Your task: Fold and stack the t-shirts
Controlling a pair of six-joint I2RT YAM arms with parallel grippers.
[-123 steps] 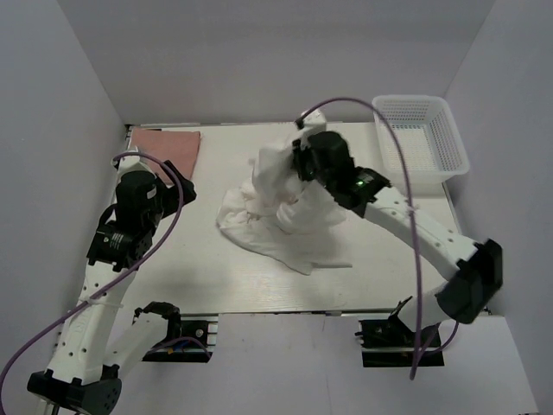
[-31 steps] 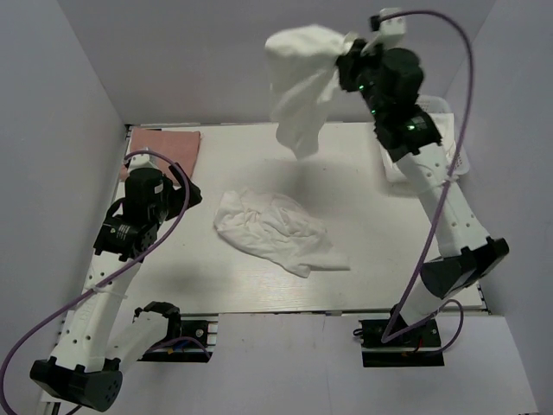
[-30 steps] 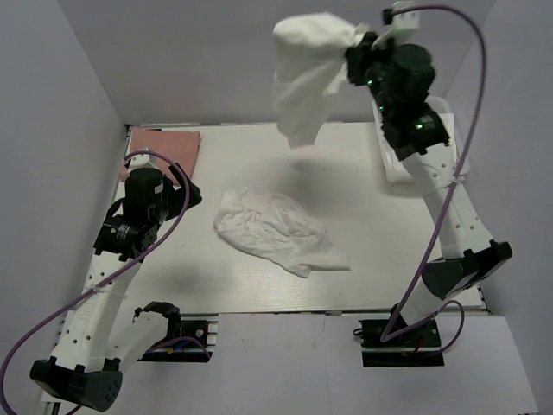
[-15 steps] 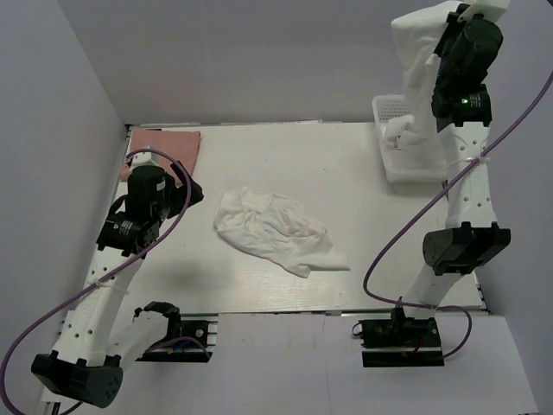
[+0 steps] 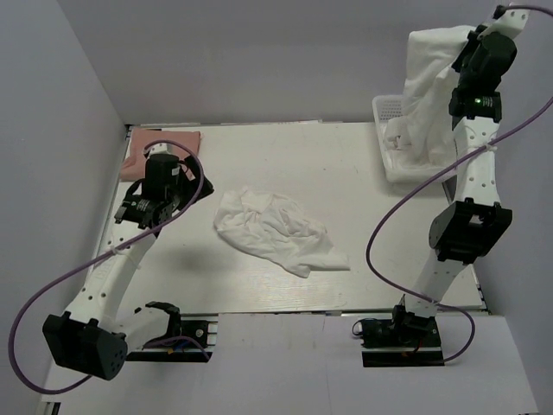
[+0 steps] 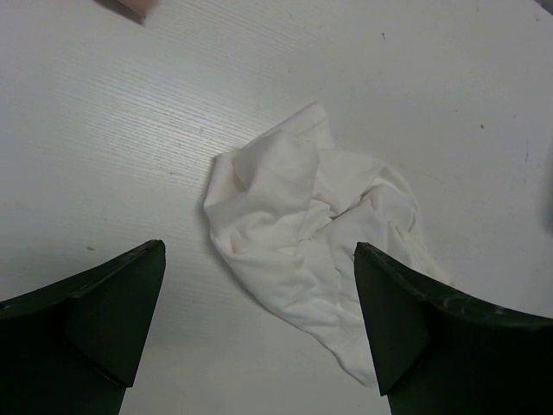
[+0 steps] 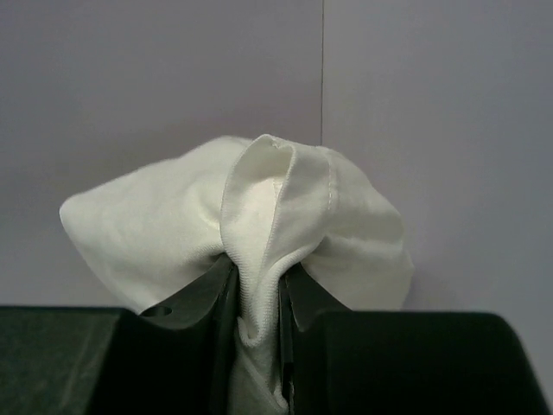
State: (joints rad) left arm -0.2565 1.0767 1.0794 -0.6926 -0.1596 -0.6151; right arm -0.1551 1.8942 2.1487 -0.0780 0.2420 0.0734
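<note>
White shirt (image 5: 428, 82) hangs from the right gripper (image 7: 257, 290), pinched tight, high over the basket (image 5: 386, 107). Left gripper (image 6: 259, 259) hovers wide open near a crumpled shirt (image 5: 276, 229) mid-table; pink shirt (image 5: 164, 141) lies far-left.

We look down on a white table (image 5: 363, 199) with a fine lengthwise grain, closed in by a plain pale lilac-grey back wall (image 5: 259, 60), left wall (image 5: 52, 130) and right wall (image 5: 523, 259), all under soft, even light that leaves only faint shadows on the tabletop.
</note>
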